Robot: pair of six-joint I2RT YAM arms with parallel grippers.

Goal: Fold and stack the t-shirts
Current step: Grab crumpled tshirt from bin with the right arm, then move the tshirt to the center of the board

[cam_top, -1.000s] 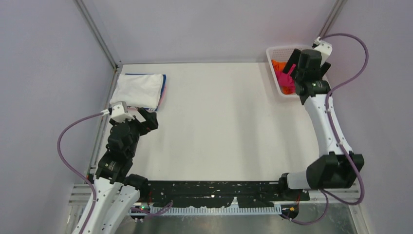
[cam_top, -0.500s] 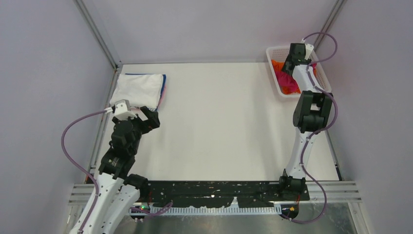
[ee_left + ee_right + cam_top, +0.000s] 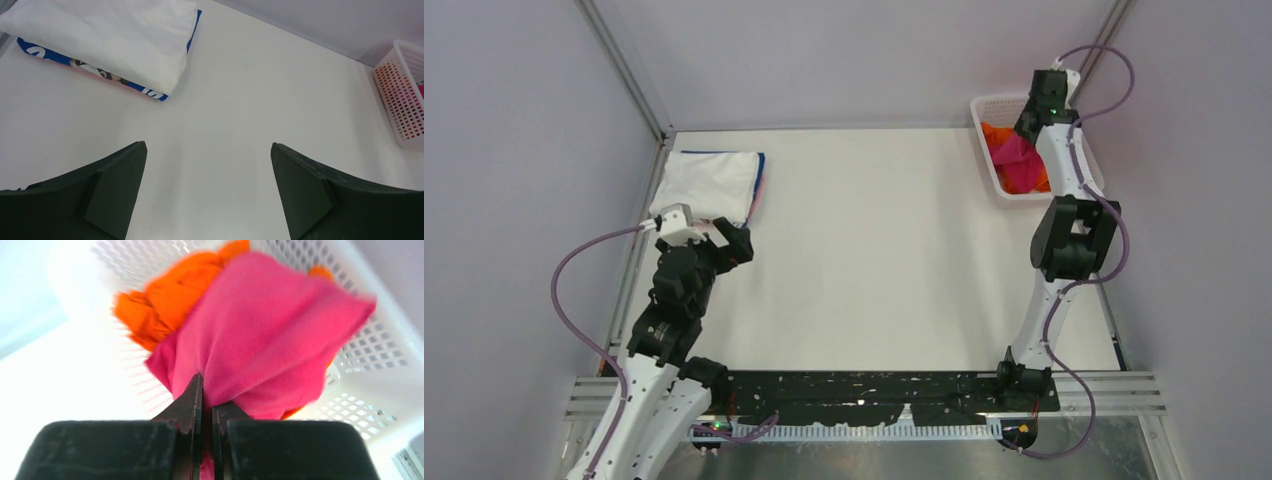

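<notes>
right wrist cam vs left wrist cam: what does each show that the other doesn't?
Right wrist only: the right gripper shut on the magenta-pink t-shirt, with the orange t-shirt behind it.

Left wrist only: the left gripper, open above the table, and the folded stack, with the white t-shirt on top and a blue t-shirt showing as an edge under it.

Both: the white lattice basket and the white table top.
</notes>
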